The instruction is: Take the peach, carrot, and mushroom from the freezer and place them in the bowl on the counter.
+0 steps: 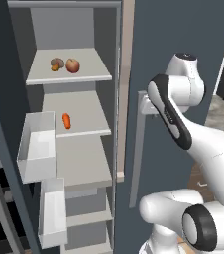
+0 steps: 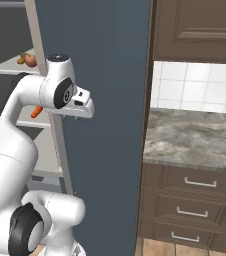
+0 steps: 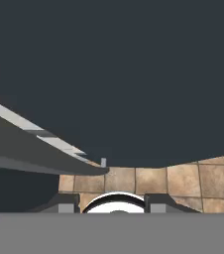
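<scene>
The freezer point(image 1: 15, 99) stands with its left door swung open. On its top shelf the brown mushroom point(image 1: 57, 64) lies beside the red peach point(image 1: 73, 65). One shelf lower rests the orange carrot point(image 1: 66, 120). From the right side the peach point(image 2: 30, 60) and carrot point(image 2: 36, 112) peek past the arm. My gripper point(image 3: 113, 202) is open and holds nothing. It faces the closed dark right door point(image 3: 134, 74), with the grey bar handle point(image 3: 39, 144) off to the left of it. The bowl is out of view.
White door bins point(image 1: 37, 146) hang on the open left door. The long bar handle point(image 1: 138, 154) runs down the closed door beside my forearm. The marbled counter point(image 2: 195, 140) over brown drawers point(image 2: 200, 183) lies to the right, and tiled floor point(image 3: 183, 181) is below.
</scene>
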Available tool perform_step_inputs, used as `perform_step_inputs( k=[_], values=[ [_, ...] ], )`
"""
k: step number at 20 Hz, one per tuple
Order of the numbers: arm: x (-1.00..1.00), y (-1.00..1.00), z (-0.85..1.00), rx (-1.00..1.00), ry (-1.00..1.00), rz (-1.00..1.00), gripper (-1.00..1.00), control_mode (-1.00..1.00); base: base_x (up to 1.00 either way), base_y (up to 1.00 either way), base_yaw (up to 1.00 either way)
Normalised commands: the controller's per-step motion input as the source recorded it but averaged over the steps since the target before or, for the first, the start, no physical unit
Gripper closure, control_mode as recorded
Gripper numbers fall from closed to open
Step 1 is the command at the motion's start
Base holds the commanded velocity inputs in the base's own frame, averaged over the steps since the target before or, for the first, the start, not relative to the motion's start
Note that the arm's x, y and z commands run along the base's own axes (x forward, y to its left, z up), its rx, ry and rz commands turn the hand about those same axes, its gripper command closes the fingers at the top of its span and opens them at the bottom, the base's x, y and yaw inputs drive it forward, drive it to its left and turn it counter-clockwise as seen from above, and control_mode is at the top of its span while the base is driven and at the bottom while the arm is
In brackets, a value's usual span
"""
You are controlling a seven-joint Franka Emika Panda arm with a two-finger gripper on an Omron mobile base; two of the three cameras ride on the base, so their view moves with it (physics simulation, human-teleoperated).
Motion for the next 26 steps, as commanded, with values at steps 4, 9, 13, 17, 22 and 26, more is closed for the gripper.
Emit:
perform_step_inputs(
  k=[4,9,13,17,22,26],
  values=[
    [-0.33,0.0,-0.01,-0.01,0.0,0.0,-1.0,-1.0,0.0,0.0,0.0],
    [-0.27,-0.03,-0.01,0.0,0.0,0.0,-1.0,-1.0,0.0,0.0,0.0],
    [-0.18,0.0,0.0,0.0,-0.01,0.0,-1.0,1.0,-0.18,0.33,0.0],
    [0.0,0.0,0.0,0.0,0.0,0.0,-1.0,1.0,0.09,0.56,0.0],
    [0.0,0.0,0.0,0.0,0.0,0.0,-1.0,1.0,0.43,0.49,0.0],
    [0.0,0.0,0.0,0.0,0.0,0.0,-1.0,1.0,0.71,0.35,0.0]
  ],
)
